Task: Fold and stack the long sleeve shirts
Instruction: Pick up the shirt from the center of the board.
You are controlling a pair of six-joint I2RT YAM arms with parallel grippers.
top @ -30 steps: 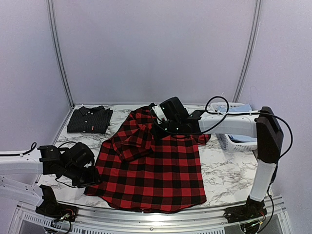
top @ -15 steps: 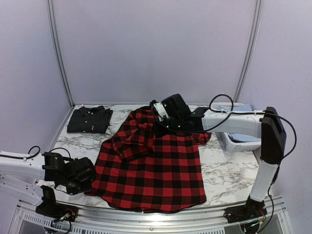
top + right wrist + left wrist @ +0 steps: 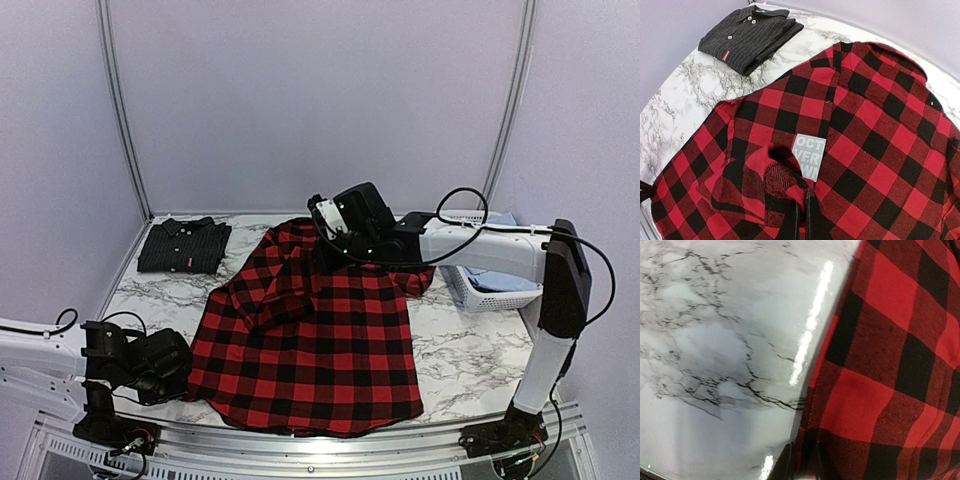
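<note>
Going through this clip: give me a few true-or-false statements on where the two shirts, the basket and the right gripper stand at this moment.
1. The charcoal shirt lies folded at the far left corner of the table. True.
2. The plaid shirt is stacked on the charcoal shirt. False: the two lie apart, and the plaid shirt is spread out mid-table.
3. The right gripper pinches a bunched piece of the plaid shirt. True.
4. The basket stands at the left edge of the table. False: it stands at the right edge, beside the plaid shirt.
</note>
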